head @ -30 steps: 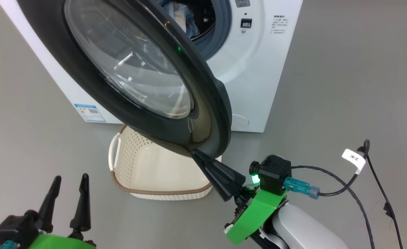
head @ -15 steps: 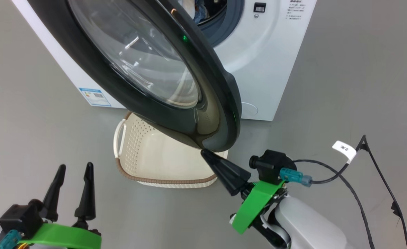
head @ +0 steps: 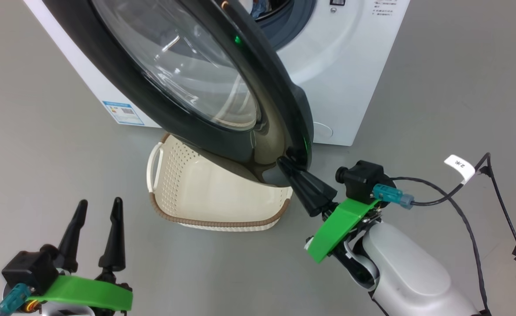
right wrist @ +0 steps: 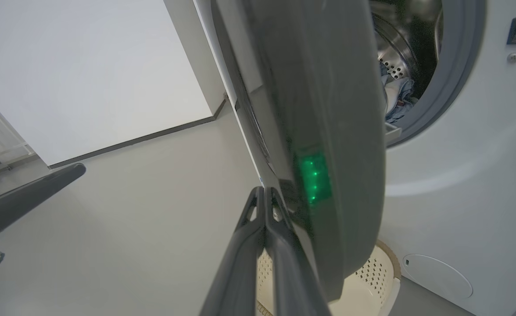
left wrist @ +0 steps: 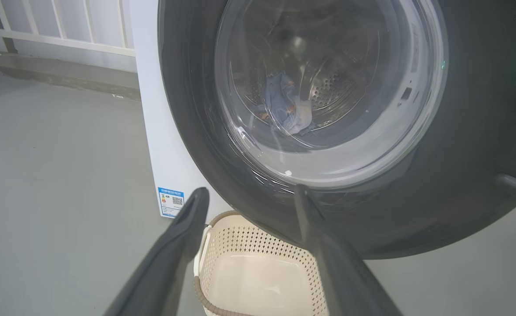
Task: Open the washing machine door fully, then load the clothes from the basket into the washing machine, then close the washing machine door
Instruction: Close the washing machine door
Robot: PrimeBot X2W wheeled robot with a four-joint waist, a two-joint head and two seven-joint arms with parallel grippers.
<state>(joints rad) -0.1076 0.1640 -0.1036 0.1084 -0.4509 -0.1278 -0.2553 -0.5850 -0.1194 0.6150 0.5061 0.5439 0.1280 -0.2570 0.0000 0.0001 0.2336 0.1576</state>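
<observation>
The washing machine door (head: 280,92) hangs part-way open, its black rim and glass bowl standing over the basket (head: 214,202). My right gripper (head: 283,162) is shut, its tip against the lower rim near the free edge; in the right wrist view this gripper (right wrist: 264,193) lies along the door (right wrist: 328,87). My left gripper (head: 100,204) is open and holds nothing at the lower left, apart from the door (left wrist: 460,153). The clothes (left wrist: 288,109) lie in the drum of the washing machine (head: 345,79). Nothing lies in the part of the basket (left wrist: 258,267) that shows.
A black cable with a white tag (head: 460,166) trails from my right wrist across the grey floor at the right. A white railing (left wrist: 43,35) and a wall stand left of the machine. A blue label (head: 124,113) marks the machine's lower corner.
The head camera has shifted. My shut right gripper has slid down and along the door's bottom rim, nearer its free edge. The left gripper stays open.
</observation>
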